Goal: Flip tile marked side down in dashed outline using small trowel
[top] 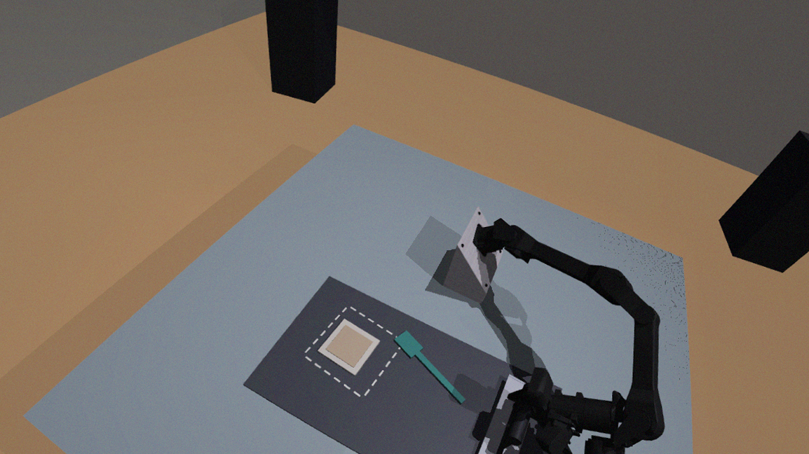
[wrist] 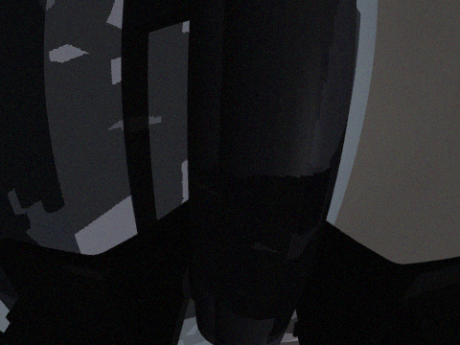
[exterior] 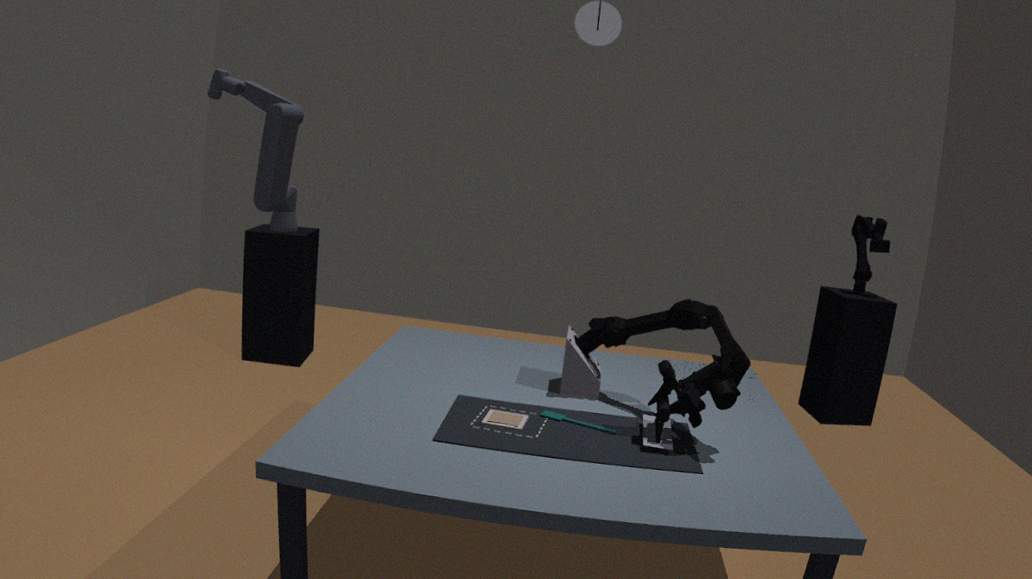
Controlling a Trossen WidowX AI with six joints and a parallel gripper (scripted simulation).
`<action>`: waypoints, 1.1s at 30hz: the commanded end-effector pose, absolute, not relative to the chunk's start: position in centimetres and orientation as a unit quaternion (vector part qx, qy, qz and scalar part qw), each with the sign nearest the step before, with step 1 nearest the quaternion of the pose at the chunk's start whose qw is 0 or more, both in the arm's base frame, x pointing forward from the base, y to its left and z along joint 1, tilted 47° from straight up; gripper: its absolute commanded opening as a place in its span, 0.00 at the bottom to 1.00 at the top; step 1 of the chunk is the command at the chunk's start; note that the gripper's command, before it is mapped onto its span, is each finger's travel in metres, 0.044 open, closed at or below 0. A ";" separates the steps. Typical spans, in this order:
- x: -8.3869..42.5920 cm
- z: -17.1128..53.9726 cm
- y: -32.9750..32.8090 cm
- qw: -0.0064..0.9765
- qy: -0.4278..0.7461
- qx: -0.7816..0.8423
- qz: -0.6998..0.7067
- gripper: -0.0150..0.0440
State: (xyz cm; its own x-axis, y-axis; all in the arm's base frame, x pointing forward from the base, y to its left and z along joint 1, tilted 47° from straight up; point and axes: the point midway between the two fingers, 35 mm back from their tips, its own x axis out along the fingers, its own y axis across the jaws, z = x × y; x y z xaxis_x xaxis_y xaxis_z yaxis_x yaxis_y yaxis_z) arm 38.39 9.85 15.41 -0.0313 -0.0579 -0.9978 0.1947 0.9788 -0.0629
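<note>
The white-bordered tile [top: 349, 345] [exterior: 505, 418] lies flat on the dark mat [top: 284, 371] [exterior: 570, 451], tan square up, inside the dashed outline. The teal trowel [top: 408, 343] [exterior: 552, 416] lies flat on the mat, its blade at the outline's right corner and its handle pointing to my gripper's side; it is not held. My gripper [top: 521, 403] [exterior: 662, 412] is over the mat's right end, shut on a dark-handled pale plate [top: 514, 382] [exterior: 657, 446]. The wrist view shows part of this plate [wrist: 107, 227]; dark parts hide the grip.
The arm's pale base bracket [top: 472, 240] [exterior: 579, 368] stands behind the mat on the blue-grey table [top: 211, 300] [exterior: 388, 459]. The held plate is right of the trowel's handle end. Black pedestals [top: 302, 43] [exterior: 277, 294] stand beyond the table.
</note>
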 end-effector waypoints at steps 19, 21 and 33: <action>39.0 14.2 11.1 0.694 0.710 0.070 -0.098 0.52; 39.0 14.2 11.1 0.694 0.710 0.070 -0.098 0.61; 39.0 14.2 11.1 0.694 0.710 0.070 -0.098 0.76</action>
